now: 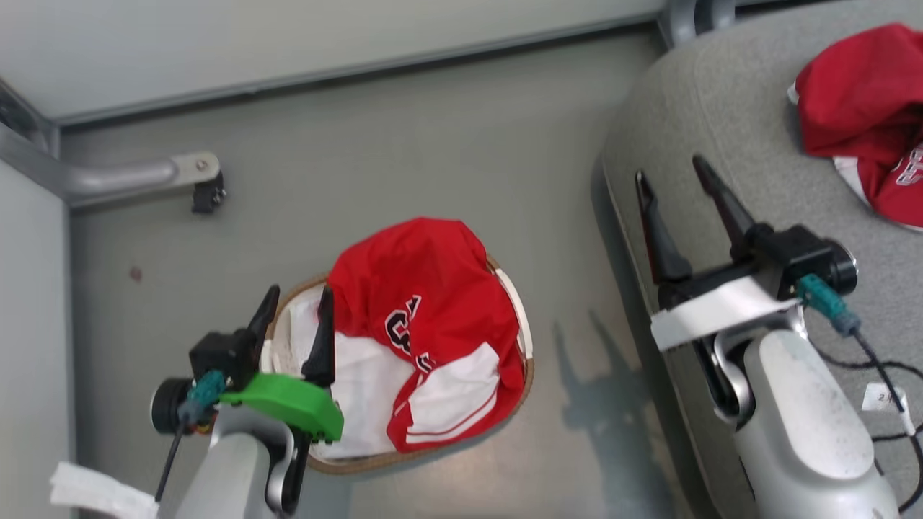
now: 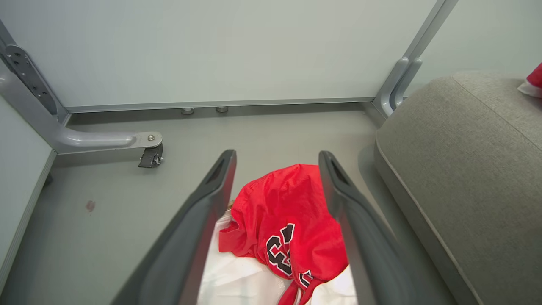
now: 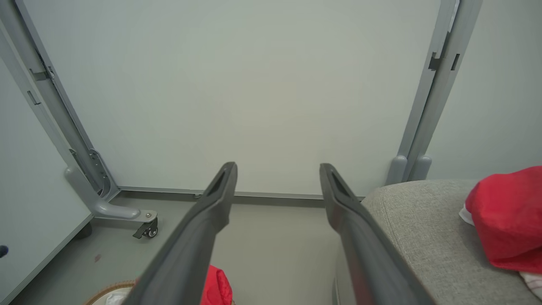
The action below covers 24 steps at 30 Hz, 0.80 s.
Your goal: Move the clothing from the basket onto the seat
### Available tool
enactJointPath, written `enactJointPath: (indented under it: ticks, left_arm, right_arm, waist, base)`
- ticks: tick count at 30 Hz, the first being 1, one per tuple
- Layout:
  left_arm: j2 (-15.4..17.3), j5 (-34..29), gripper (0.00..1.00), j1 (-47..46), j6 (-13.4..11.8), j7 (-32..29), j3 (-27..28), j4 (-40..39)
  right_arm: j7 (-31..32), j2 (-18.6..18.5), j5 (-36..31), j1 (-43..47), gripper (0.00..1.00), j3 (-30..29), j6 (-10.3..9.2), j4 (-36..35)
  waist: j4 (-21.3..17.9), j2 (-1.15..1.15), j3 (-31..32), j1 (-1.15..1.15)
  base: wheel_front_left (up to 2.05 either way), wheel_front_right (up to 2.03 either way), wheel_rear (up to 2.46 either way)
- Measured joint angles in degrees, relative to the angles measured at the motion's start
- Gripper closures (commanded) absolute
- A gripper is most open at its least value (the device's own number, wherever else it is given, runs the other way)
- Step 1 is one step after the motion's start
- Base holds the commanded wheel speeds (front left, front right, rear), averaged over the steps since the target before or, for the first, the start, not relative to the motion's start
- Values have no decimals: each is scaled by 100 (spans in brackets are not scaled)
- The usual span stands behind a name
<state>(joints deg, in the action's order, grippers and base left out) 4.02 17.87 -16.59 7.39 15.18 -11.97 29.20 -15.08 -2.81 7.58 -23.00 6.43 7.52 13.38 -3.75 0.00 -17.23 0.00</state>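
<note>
Pale forearms fill the bottom of the head view, and each ends in a gripper with its long dark fingers spread wide and nothing between them. The left gripper (image 1: 299, 294) hangs above the near-left part of the basket (image 1: 530, 375), which stands on the grey floor (image 1: 404, 144). The right gripper (image 1: 669, 169) is poised over the rounded edge of the seat (image 1: 721, 108), well apart from the basket.

One red jersey (image 1: 865, 101) already lies crumpled on the seat's far right. A second red jersey (image 1: 425, 303), with white panels and dark lettering, is heaped in the basket and drapes over its far rim. In the left wrist view this jersey sits framed between the left arm's fingers (image 2: 203, 220), with white cloth (image 2: 237, 279) under and beside it.

The step in hand looks like the approach for the next pick, with roughly half the visible clothing moved. The next move probably calls for the left gripper to descend onto the raised red mound, close on a thick fold, and lift high enough for the hanging fabric to clear the rim before swinging across to the seat. Pinching too low risks catching the white cloth, or dragging the light basket along.
</note>
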Motion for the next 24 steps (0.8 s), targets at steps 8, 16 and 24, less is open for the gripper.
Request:
enactJointPath:
  ticks: [8,16,24]
  left_arm:
    - [301,379,0,-894,0,-1,-766,341]
    - [627,833,0,-1695,1,-1,-1553,822]
    - [939,1419,0,-2388,1,0,-2195,1475]
  right_arm:
    - [-1,-1,223,-547,0,27,0,-405]
    - [0,-4,408,-893,0,69,1,-775]
    - [0,-3,580,-1180,0,192,1,-1055]
  waist:
    - [-213,0,-970,0]
    - [-479,0,-1903,0]
    - [-761,0,-2719,0]
  base:
    - [0,0,0]
    - [0,0,0]
    - [0,0,0]
